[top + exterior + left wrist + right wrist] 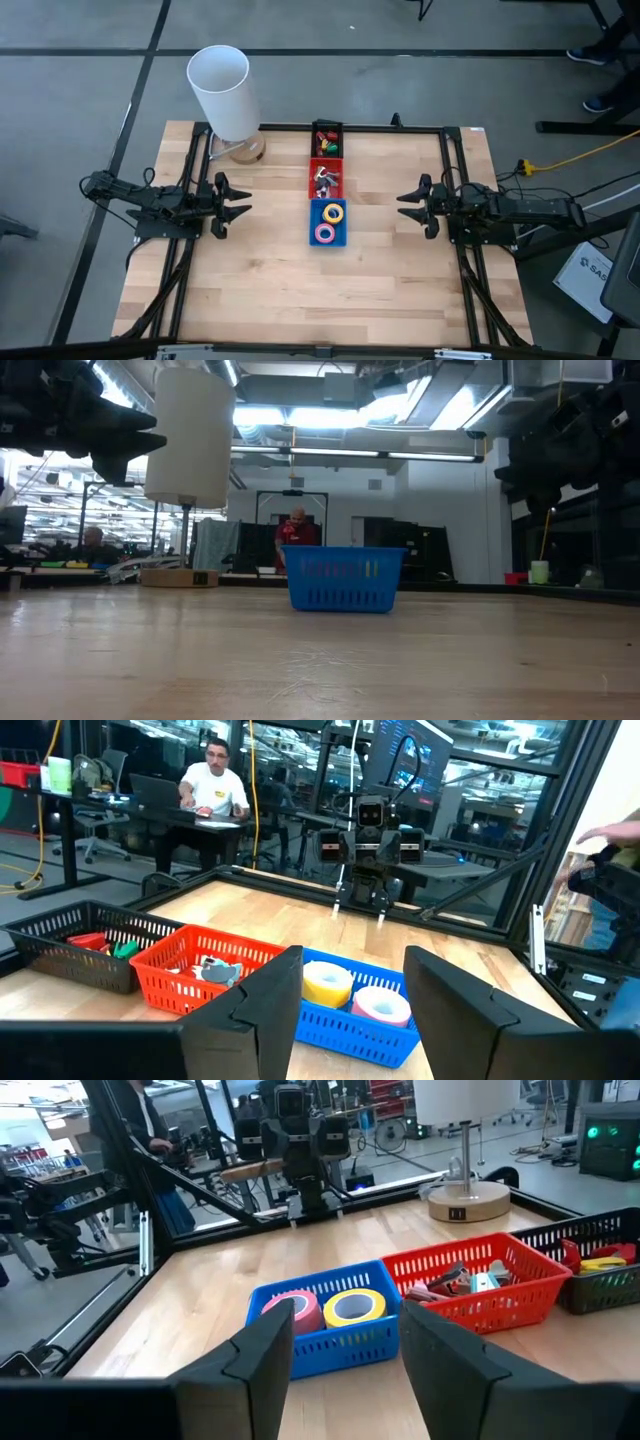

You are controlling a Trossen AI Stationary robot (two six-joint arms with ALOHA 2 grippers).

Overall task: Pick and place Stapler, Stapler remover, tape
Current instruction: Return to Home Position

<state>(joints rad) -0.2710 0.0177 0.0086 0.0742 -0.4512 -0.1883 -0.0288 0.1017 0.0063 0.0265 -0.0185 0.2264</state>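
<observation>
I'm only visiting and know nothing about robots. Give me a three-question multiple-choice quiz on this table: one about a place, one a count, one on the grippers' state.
1. Which bin is the middle one of the row?
A. black bin
B. red bin
C. blue bin
2. How many tape rolls show in the blue bin?
A. two
B. four
C. none
3. The left gripper and right gripper are:
A. shut on tape
B. shut, empty
C. open, empty
Answers: 1 B, it lies between black and blue; 2 A, one yellow, one pink; 3 C, both wrist views show jaws apart, nothing between.
</observation>
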